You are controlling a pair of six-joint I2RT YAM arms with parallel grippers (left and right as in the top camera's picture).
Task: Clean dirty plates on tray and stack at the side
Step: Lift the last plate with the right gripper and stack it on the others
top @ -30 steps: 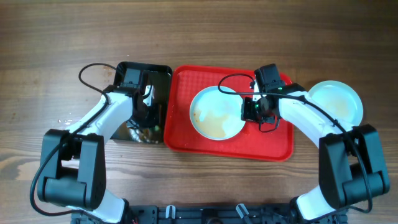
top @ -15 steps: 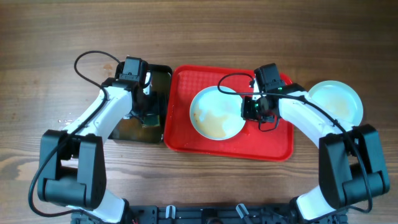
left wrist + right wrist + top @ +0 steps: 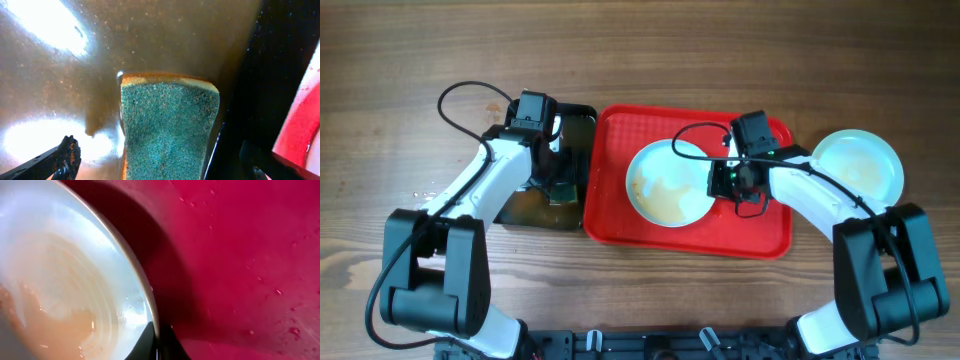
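The wooden table (image 3: pixel 400 60) is taken up in the middle by the red tray (image 3: pixel 610 215), on which one pale blue plate (image 3: pixel 665 185) is seen. A thin orange-brown film is spread over the lower part of this plate, and its upper part is left paler. Drops of water are scattered on the tray's red surface beside it.

A black pan (image 3: pixel 525 212) is set against the tray's left edge. It is filled with murky brown liquid, in which a sponge (image 3: pixel 167 130) is lying with its green scouring face up. A second plate (image 3: pixel 860 165) is placed on the table just off the tray's right edge, with a faint tan tinge at its centre. Whether more than one plate is stacked there cannot be told.

The left gripper (image 3: pixel 159 151) is held over the pan with its jaws spread wide to either side of the sponge, neither finger touching it. The right gripper (image 3: pixel 158 347) is in full view over the tray. Its two dark fingertips are pinched narrowly on the right rim of the plate on the tray.
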